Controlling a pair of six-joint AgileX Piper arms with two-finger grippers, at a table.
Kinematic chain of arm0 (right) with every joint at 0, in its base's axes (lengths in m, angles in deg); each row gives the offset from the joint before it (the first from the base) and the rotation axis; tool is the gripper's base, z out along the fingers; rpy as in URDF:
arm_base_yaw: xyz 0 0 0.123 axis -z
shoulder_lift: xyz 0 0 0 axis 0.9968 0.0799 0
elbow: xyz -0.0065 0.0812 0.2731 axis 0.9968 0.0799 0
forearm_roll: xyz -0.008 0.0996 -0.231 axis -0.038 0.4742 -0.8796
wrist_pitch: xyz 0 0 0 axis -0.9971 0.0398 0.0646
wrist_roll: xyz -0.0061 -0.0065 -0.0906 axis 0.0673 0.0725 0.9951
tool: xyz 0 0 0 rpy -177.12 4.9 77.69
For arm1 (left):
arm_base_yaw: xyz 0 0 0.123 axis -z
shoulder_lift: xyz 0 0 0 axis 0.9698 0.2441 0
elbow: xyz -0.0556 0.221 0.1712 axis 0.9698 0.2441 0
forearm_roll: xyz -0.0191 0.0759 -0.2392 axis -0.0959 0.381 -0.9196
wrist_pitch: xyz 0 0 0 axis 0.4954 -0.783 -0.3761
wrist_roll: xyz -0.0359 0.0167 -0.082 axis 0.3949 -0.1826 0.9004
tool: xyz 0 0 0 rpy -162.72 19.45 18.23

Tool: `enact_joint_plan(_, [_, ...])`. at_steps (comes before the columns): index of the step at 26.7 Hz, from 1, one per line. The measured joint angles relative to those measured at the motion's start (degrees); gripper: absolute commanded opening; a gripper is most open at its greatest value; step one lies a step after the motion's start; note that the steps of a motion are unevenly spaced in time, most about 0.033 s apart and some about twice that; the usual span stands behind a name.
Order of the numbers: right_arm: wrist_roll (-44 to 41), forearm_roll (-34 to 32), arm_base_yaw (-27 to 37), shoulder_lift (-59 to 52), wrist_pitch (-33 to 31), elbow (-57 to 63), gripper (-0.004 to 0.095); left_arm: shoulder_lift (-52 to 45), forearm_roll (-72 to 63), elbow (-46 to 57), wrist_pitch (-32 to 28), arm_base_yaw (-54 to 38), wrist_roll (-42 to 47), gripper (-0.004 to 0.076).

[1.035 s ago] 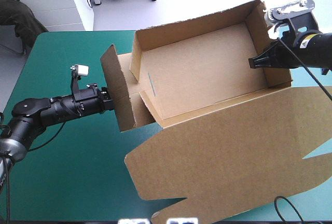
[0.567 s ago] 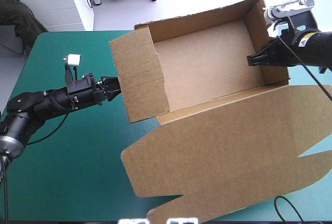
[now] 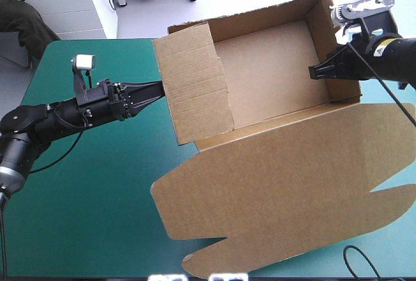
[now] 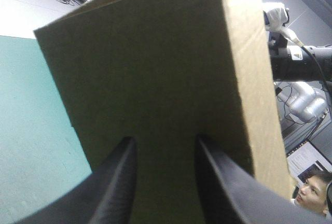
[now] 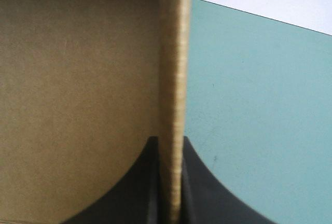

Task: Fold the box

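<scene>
The brown box [image 3: 273,73] stands as an open tray with its walls up and its wide lid [image 3: 286,190] lying flat toward the table's front. The left end flap [image 3: 195,89] leans inward over the tray. My left gripper [image 3: 158,88] touches the flap's outer face. In the left wrist view its fingers [image 4: 120,167] stand a little apart against the flap [image 4: 155,68], with nothing between them. My right gripper [image 3: 315,73] is shut on the tray's right wall, and the right wrist view shows that wall's edge [image 5: 174,79] pinched between the fingers [image 5: 168,143].
Bare teal-green cover [image 3: 97,196] lies left of and in front of the box, under the left arm. The lid's cut edge [image 3: 201,265] reaches almost to the table's front edge. More cover [image 5: 259,105] shows outside the right wall.
The left end flap has swung from hanging outward to leaning in over the tray. My left gripper moved up with it. My right gripper kept its hold on the right wall.
</scene>
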Motion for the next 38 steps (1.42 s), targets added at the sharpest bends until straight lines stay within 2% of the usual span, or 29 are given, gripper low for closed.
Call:
enact_joint_plan(17, [0.2,1.7,0.0,0.7,2.8,0.0,-0.0017,0.0,1.3,-6.5,0.6,2.4,6.2,0.0431])
enact_joint_plan(28, [0.1,2.6,-0.3,0.9,6.9,0.0,-0.0017,0.0,15.9,-15.6,-4.9,2.4,16.2,0.0431])
enact_joint_plan(38, [-4.0,1.7,-7.4,4.7,12.3,0.0,-0.0015,0.0,35.1,-27.9,-5.7,4.3,29.8,0.0431])
